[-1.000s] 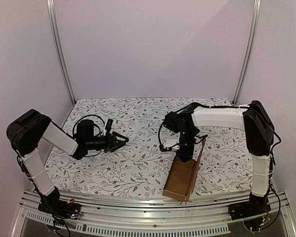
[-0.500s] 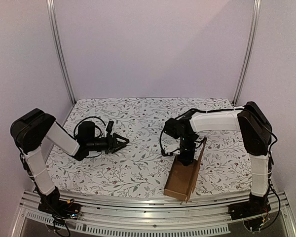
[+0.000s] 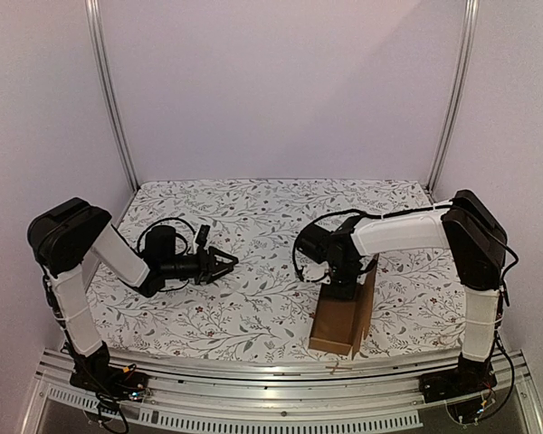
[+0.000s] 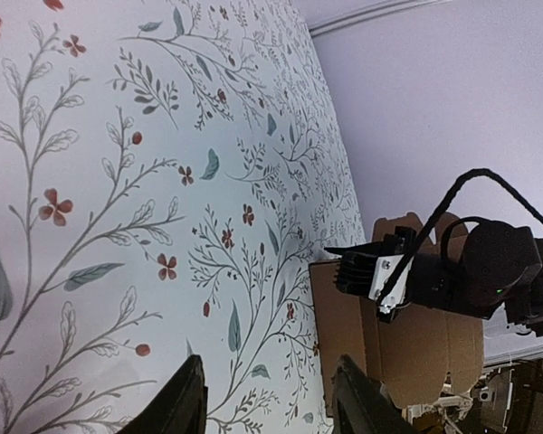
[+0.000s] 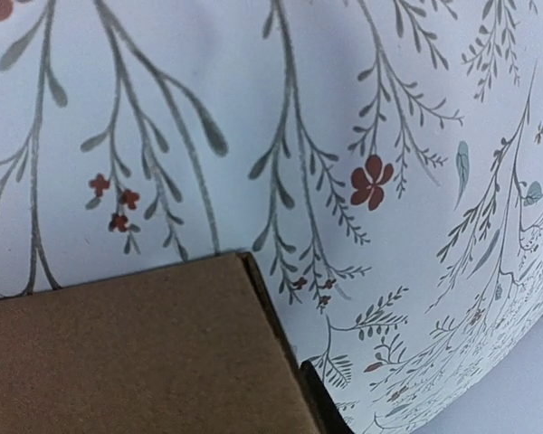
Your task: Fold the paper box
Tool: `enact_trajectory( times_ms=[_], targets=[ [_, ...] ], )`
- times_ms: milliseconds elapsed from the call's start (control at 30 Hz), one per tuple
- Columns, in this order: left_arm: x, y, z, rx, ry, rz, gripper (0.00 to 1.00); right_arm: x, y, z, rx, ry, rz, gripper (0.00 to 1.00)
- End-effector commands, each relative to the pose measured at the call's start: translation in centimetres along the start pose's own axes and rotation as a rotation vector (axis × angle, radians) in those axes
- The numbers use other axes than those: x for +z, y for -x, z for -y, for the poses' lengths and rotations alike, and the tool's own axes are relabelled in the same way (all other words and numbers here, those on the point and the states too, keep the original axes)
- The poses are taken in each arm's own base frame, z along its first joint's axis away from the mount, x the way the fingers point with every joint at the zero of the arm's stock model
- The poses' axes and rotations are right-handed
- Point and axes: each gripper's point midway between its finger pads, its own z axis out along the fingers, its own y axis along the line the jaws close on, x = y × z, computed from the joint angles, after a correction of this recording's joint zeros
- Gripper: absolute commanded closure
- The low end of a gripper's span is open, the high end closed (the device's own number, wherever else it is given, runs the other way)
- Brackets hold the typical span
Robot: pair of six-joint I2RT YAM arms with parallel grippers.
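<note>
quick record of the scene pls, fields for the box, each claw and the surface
paper box: brown, partly folded into an open trough, near edge of the table, right side
right claw: closed on the box's far end
left claw: open, empty, above the cloth, well apart from the box
surface: floral cloth

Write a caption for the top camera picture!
Right pincer at far end of paper box; left pincer open above floral cloth.
</note>
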Motion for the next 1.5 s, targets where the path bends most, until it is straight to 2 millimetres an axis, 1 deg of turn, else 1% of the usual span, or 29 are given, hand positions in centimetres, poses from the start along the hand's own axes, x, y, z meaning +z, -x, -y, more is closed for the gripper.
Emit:
enact_trajectory(
  times_ms=[0,100,167,233,300,400,567,667,800,900,1100,1267,1367,1467],
  targets=[
    [-0.1,-0.1,0.1,0.005,-0.019,0.002,0.53,0.4,0.5,-1.6,0.025,0.096,0.029,0.81],
    [0.0,0.0,0.2,0.009,-0.023,0.001,0.53,-1.6,0.7,-1.8,0.017,0.153,0.069,0.74],
    [0.0,0.0,0.2,0.009,-0.022,0.002,0.53,-3.5,1.0,-1.0,0.03,0.154,0.106,0.71],
    [0.1,0.1,0.2,0.011,-0.024,0.001,0.53,-4.5,1.0,-0.4,0.045,0.155,0.127,0.68],
    [0.2,0.0,0.1,0.009,-0.023,0.001,0.53,-5.2,1.4,0.0,0.066,0.159,0.149,0.66],
    [0.3,-0.2,0.0,0.002,-0.025,-0.005,0.53,-5.0,1.5,0.0,0.08,0.184,0.149,0.66],
    [0.3,-0.4,0.2,0.0,-0.04,-0.009,0.54,-4.0,1.7,-0.9,0.078,0.269,0.146,0.67],
    [0.3,-0.5,0.2,0.004,-0.042,-0.011,0.54,-3.6,1.9,-1.3,0.059,0.285,0.153,0.67],
    [0.4,-0.4,0.0,0.0,-0.04,-0.01,0.54,-2.5,2.1,-1.4,0.04,0.271,0.154,0.69],
    [0.5,-0.5,-0.1,-0.004,-0.042,-0.01,0.54,-1.8,2.4,-1.3,0.028,0.249,0.17,0.71],
    [0.5,-0.5,-0.1,-0.007,-0.044,-0.013,0.55,-1.1,2.2,-1.3,0.001,0.213,0.184,0.8],
    [0.8,-0.4,-0.2,-0.013,-0.049,-0.012,0.55,-0.5,1.9,-1.4,-0.06,0.137,0.182,0.82],
    [0.8,-0.4,-0.2,-0.017,-0.052,-0.01,0.55,0.3,1.3,-1.7,-0.122,0.074,0.169,0.85],
    [0.7,-0.6,-0.3,-0.023,-0.053,-0.009,0.56,0.5,1.3,-1.4,-0.165,0.005,0.172,0.86]
  ],
)
